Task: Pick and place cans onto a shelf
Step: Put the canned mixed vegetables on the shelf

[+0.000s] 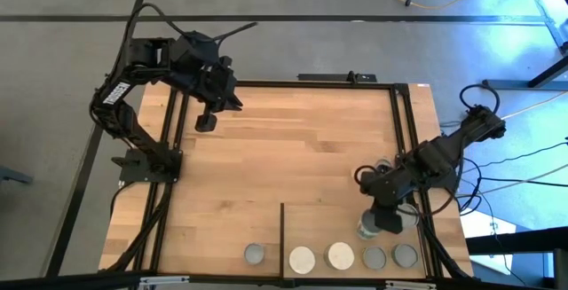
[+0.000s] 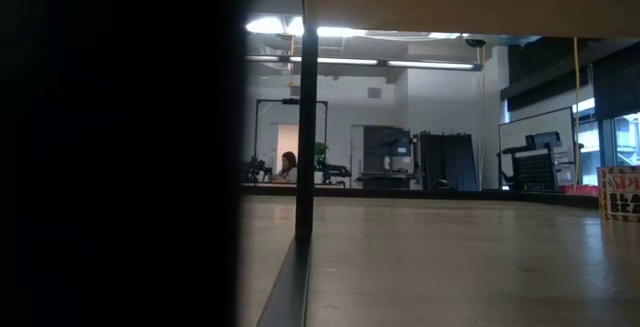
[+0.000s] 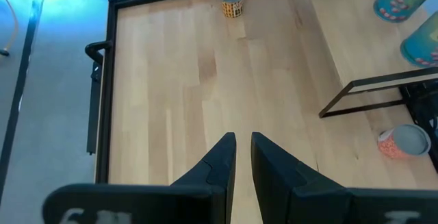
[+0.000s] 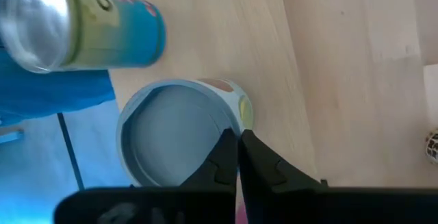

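The right gripper (image 1: 380, 220) hovers low over a small round metal can with a silver-grey top (image 1: 367, 229), near the right edge of the table and just beyond the row of cans along the near edge. In the right wrist view its dark fingers (image 4: 229, 157) are pressed together, with the rim of the grey-topped can (image 4: 179, 131) right at their tips. They pinch the can's rim or merely touch it; which one, I cannot tell.

The can is tilted, directly beneath the fingers, so the right arm is much the nearer one. A second can, blue-green and standing upright, sits just beside it.

The light-wood shelf panel edged by a thin black strip (image 1: 355, 215) holds four upright cans near its front edge (image 1: 341, 255), with another (image 1: 255, 254) left of the strip.

The left gripper (image 1: 206, 121) waits at the far left, its fingers (image 3: 217, 161) slightly parted and holding nothing.
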Controlling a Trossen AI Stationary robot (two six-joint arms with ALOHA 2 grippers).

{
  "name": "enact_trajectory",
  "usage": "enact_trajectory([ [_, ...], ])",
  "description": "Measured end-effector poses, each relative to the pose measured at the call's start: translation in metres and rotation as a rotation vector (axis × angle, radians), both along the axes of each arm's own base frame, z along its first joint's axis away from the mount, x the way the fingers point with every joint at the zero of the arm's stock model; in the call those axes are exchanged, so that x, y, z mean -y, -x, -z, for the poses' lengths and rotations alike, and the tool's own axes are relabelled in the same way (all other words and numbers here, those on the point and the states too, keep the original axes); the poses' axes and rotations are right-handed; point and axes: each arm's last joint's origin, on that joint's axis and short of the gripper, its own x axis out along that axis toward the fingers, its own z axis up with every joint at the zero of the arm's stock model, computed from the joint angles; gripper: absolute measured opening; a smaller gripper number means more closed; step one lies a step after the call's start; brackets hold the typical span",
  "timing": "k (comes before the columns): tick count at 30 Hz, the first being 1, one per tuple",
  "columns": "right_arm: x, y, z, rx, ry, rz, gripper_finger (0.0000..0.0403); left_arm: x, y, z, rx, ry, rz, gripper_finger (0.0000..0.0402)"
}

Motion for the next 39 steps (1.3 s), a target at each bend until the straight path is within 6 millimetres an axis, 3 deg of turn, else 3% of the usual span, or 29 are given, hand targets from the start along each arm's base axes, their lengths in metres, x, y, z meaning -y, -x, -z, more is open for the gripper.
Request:
enact_trajectory([
  [6,0.0009,0.0000,0.0091,-0.015,0.042,0.006,0.0002,-0.0003,-0.0012,0.0007,-0.004,-0.003,0.004,0.0039],
  [21,0.0022,-0.0001,0.0099,0.013,0.091,-0.028,0.0002,-0.0004,-0.0013,0.0008,-0.004,-0.003,0.004,0.0039],
  [27,0.0027,0.0015,0.0121,-0.023,0.101,-0.038,0.0024,-0.0004,-0.0014,0.0009,-0.005,-0.003,0.004,0.0039],
  [39,0.0026,0.0014,0.0122,-0.025,0.100,-0.038,0.0032,-0.0003,-0.0014,0.0009,-0.004,-0.003,0.005,0.0039],
])
